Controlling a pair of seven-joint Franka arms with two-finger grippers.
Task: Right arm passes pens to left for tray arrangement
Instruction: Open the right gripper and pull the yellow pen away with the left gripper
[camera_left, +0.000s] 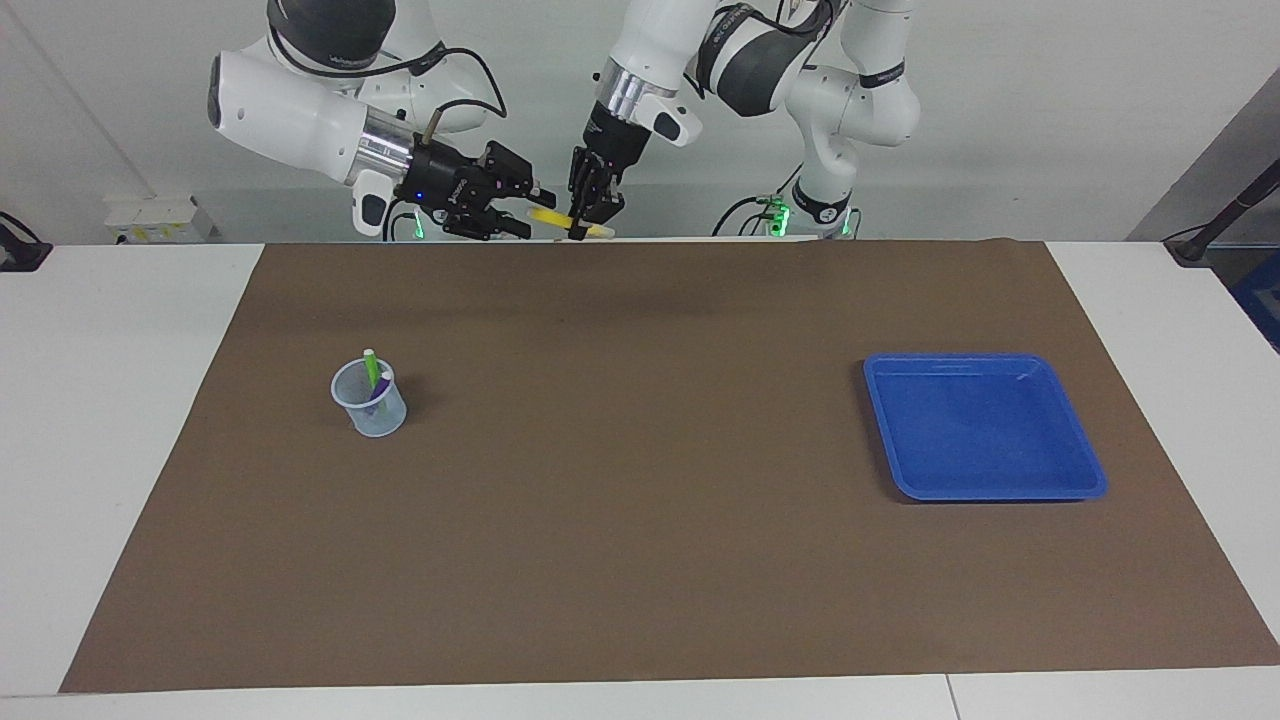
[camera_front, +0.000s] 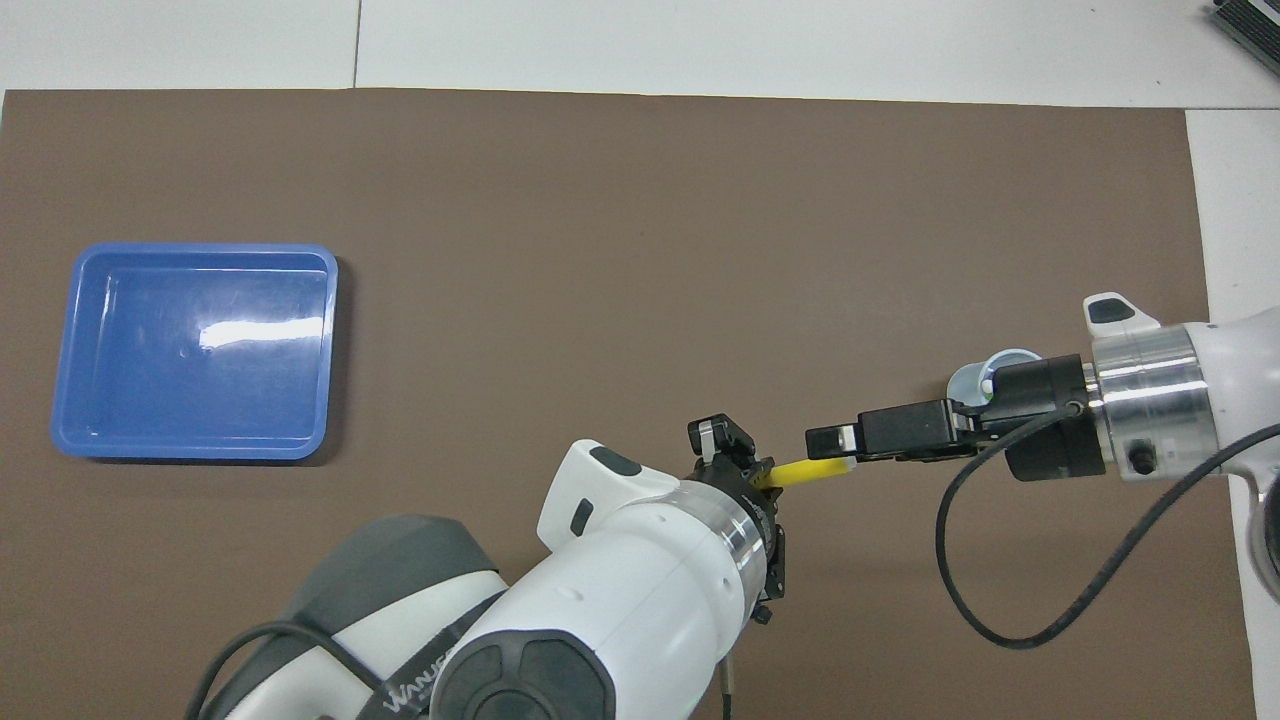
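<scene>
1. At the upper middle of the facing view, the left claw (camera_left: 588, 212) is clenched on the yellow pen (camera_left: 552, 219), gripping it near its whitish tip end.
2. Just beside it, toward the upper left of that view, the right claw (camera_left: 522, 211) has its fingers (camera_left: 541, 197) spread apart around the pen's other end; it looks released, so the left claw alone seems to carry the pen.
3. The pen is likely light, stiff and smooth, so a firm pinch across the barrel, close to the middle, should stop it swinging or slipping.
4. Its long axis lies almost level, running from one claw to the other, with the whitish tip pointing away from the right claw; in the overhead view (camera_front: 805, 472) it slopes slightly.
5. At the left middle of the facing view, a clear cup (camera_left: 369, 399) on the desk holds the green pen (camera_left: 371, 368) and purple pen (camera_left: 380, 391), leaning with their tips up.
6. At the right middle, the blue tray (camera_left: 985, 426) holds no pens yet.
</scene>
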